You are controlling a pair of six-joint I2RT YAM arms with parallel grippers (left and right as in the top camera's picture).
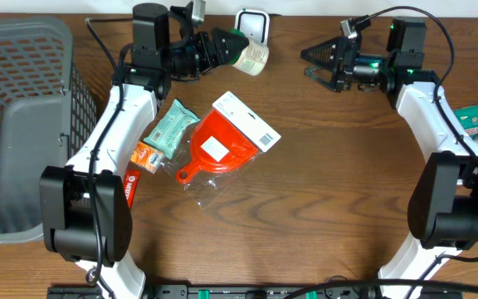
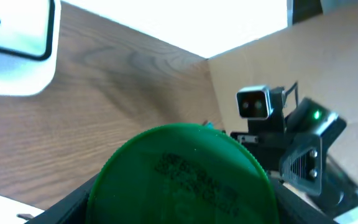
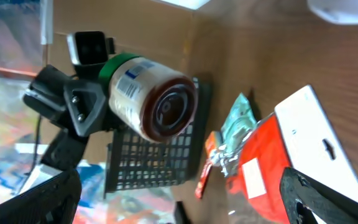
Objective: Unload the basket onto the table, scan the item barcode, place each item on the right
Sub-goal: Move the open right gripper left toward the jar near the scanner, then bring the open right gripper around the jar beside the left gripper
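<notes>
We see a wooden table [image 1: 338, 166] from above, with two robot arms. At the middle of the far edge, the left gripper [image 1: 222, 43] is clamped on the green lid of a jar [image 1: 252, 56] and holds it on its side, just beside a white scanner [image 1: 253, 25] at that edge. The right gripper [image 1: 309, 63] hangs near the far right, jaws apart and empty.

We judge the step in hand to be presenting the jar to the scanner. The next move calls for turning the jar until its barcode faces the scanner window.

The jar's white label carries blue print too small to read, and the raised lettering on the lid is also unreadable. We cannot find the jar's barcode from here.
</notes>
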